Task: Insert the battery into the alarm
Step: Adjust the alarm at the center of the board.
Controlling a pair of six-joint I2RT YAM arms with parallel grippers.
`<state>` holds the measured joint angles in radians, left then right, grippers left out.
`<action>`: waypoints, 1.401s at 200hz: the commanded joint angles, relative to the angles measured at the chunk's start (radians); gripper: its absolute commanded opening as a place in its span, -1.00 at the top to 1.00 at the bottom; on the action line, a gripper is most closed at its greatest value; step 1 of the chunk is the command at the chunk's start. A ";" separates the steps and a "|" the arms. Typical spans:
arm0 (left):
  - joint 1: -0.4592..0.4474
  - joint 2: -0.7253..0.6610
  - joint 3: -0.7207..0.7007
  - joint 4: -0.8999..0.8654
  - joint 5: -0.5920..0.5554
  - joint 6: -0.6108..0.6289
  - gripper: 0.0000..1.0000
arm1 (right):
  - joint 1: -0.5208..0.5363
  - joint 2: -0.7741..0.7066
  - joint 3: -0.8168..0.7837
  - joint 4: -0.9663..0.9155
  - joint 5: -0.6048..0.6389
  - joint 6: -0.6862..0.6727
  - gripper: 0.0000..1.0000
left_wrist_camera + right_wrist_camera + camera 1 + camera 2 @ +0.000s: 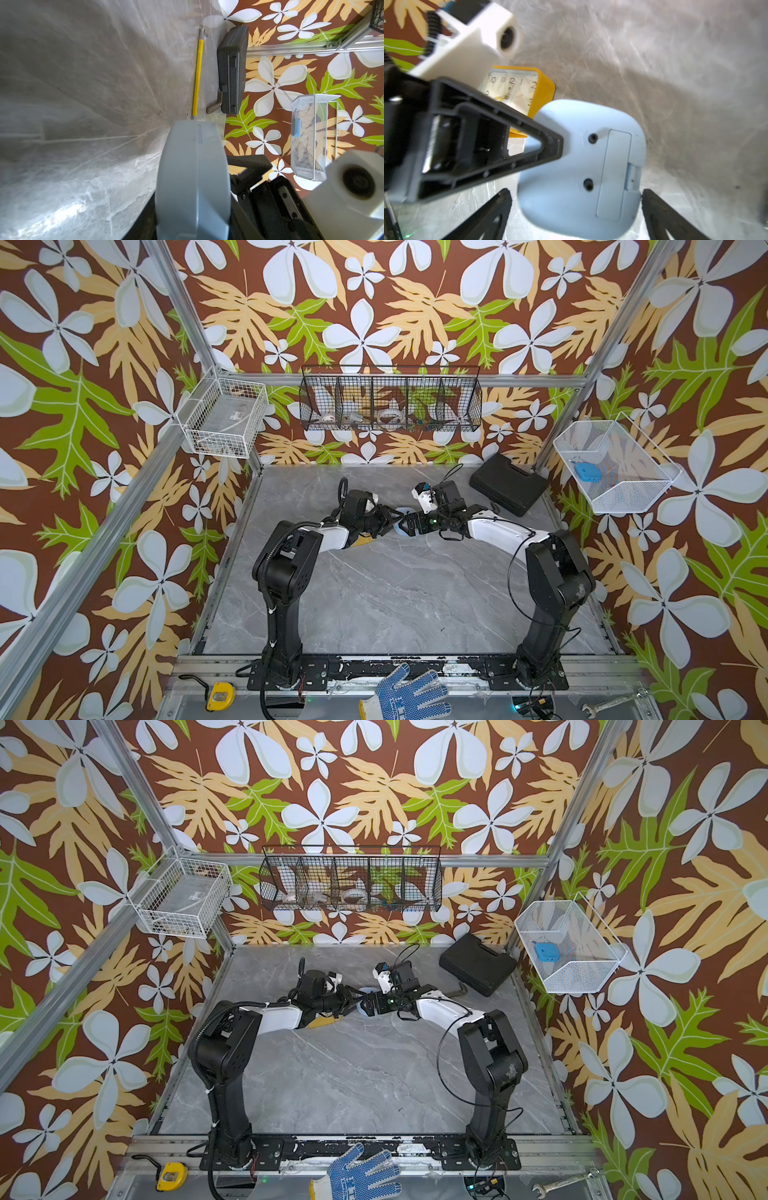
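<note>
Left fingers (552, 145): clamped on blue alarm clock (566, 199) rim
Right fingers (500, 205): spread, empty
Risk: clock twisting loose when shut battery cover (612, 172) gets pried

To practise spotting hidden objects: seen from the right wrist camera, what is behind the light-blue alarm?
A yellow clock, its dial partly showing. The light-blue alarm and the left gripper cover the rest of it.

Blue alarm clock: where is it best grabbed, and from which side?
Grip the blue alarm clock across its rounded side edges, coming at its back, where the open right end effector straddles it. That leaves the battery cover clear; the left end effector pinches its flat faces.
</note>
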<state>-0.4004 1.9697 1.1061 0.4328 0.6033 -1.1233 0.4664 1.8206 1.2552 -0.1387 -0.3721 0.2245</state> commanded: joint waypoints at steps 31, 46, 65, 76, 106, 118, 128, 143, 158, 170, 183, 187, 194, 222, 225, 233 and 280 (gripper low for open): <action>-0.002 -0.049 0.004 -0.018 -0.061 -0.066 0.29 | 0.004 -0.137 -0.146 0.109 0.080 -0.238 -0.99; -0.004 -0.060 0.011 -0.050 -0.072 -0.077 0.29 | 0.046 -0.226 -0.266 0.233 0.148 -0.373 -0.99; -0.011 -0.075 0.012 -0.091 -0.089 -0.100 0.29 | 0.152 -0.320 -0.433 0.437 0.297 -0.642 -0.99; -0.015 -0.085 0.011 -0.111 -0.095 -0.116 0.29 | 0.191 -0.334 -0.489 0.533 0.362 -0.735 -0.99; -0.024 -0.104 0.021 -0.156 -0.110 -0.123 0.31 | 0.257 -0.306 -0.565 0.726 0.505 -0.885 -0.99; -0.027 -0.112 0.023 -0.181 -0.123 -0.119 0.31 | 0.271 -0.279 -0.589 0.816 0.566 -0.932 -0.99; -0.032 -0.118 0.021 -0.191 -0.128 -0.116 0.31 | 0.270 -0.262 -0.597 0.864 0.582 -0.942 -0.99; -0.037 -0.121 0.018 -0.198 -0.130 -0.125 0.31 | 0.271 -0.230 -0.588 0.884 0.589 -0.962 -1.00; -0.043 -0.124 0.018 -0.198 -0.131 -0.132 0.30 | 0.277 -0.191 -0.571 0.900 0.619 -0.988 -0.95; -0.049 -0.126 0.020 -0.202 -0.131 -0.131 0.30 | 0.279 -0.158 -0.571 0.944 0.663 -1.005 -0.91; -0.055 -0.127 0.021 -0.203 -0.133 -0.133 0.30 | 0.279 -0.143 -0.565 0.963 0.665 -1.009 -0.86; -0.055 -0.128 0.020 -0.203 -0.134 -0.134 0.30 | 0.279 -0.139 -0.561 0.962 0.660 -1.009 -0.84; -0.057 -0.128 0.021 -0.203 -0.135 -0.138 0.30 | 0.279 -0.131 -0.553 0.959 0.655 -1.007 -0.80; -0.057 -0.127 0.023 -0.206 -0.131 -0.137 0.29 | 0.279 -0.097 -0.536 0.964 0.700 -1.017 -0.64; -0.057 -0.128 0.023 -0.206 -0.131 -0.137 0.30 | 0.279 -0.094 -0.536 0.966 0.704 -1.019 -0.63; -0.057 -0.129 0.022 -0.207 -0.130 -0.136 0.30 | 0.279 -0.089 -0.536 0.969 0.710 -1.023 -0.58; -0.058 -0.128 0.019 -0.205 -0.126 -0.144 0.29 | 0.282 -0.075 -0.524 0.976 0.724 -1.019 -0.23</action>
<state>-0.4568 1.8511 1.1202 0.2142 0.4717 -1.2591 0.7483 1.7443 0.7227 0.7918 0.3180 -0.7940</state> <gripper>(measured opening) 0.424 0.664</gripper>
